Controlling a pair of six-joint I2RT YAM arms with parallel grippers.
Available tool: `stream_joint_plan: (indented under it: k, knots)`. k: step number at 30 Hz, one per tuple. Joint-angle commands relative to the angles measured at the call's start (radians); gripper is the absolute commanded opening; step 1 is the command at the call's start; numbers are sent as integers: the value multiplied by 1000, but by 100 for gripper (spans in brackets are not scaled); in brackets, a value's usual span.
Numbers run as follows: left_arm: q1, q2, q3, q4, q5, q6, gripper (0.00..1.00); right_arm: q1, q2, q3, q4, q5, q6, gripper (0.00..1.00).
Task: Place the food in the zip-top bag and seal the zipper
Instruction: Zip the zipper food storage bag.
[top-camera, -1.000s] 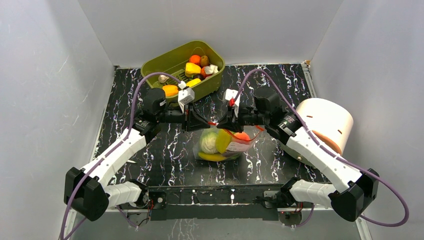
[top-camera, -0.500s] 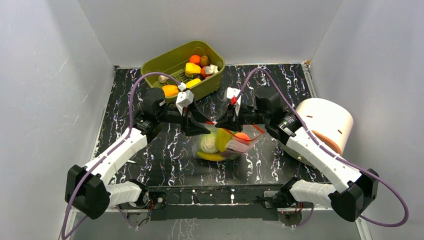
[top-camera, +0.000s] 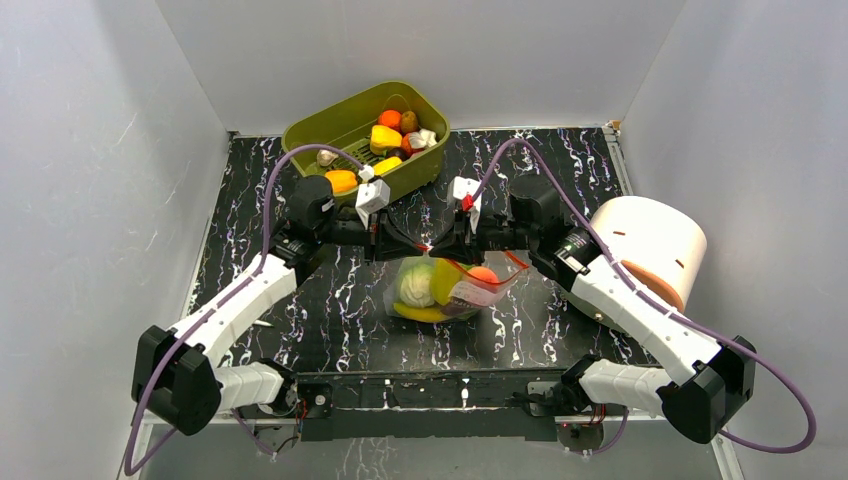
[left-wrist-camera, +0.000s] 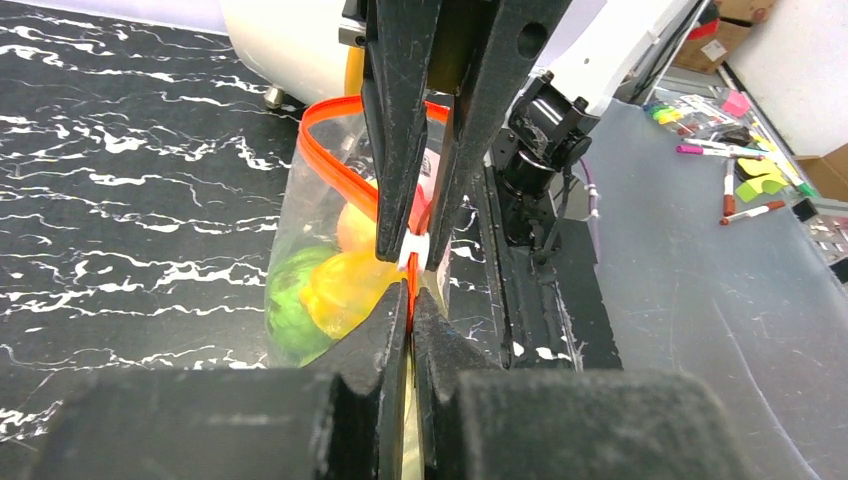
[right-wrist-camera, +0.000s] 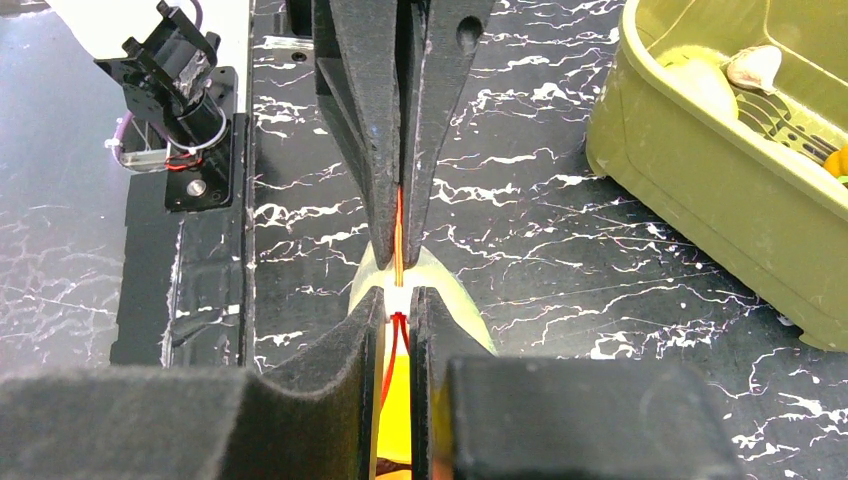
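The clear zip-top bag hangs between my two grippers over the black marbled table. Inside it I see food: a pale green cabbage, a yellow piece, an orange piece and a banana. My left gripper is shut on the red-orange zipper at the bag's mouth. My right gripper faces it tip to tip, shut on the zipper's white slider. In the top view, left gripper and right gripper almost touch. Beyond the right gripper the mouth still gapes in a loop.
An olive-green tub with several more toy foods stands behind the grippers at the back. A large white cylinder sits at the right, close to the right arm. Grey walls enclose the table on three sides.
The left gripper was slightly open half a second ago. It is shut on the zipper again, right against the right gripper. The right arm barely moved.
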Motion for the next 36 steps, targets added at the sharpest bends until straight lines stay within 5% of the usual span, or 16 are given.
stream_joint_plan:
  k: [1, 19, 28, 32, 36]
  knots:
    - [3, -84, -4, 4, -59, 51, 0, -5, -20, 21, 12, 26, -14, 0]
    - [3, -241, 21, -236, -370, 223, 0, -5, -17, 67, -142, 139, -70, 0]
    - [4, -250, 23, -300, -390, 258, 0, -6, -28, 120, -291, 246, -183, 0]
    - [3, -222, 24, -295, -295, 236, 0, -6, -66, 93, -255, 176, -202, 0]
    - [3, -164, 52, -288, -183, 220, 38, -5, -70, 71, -187, 114, -180, 0]
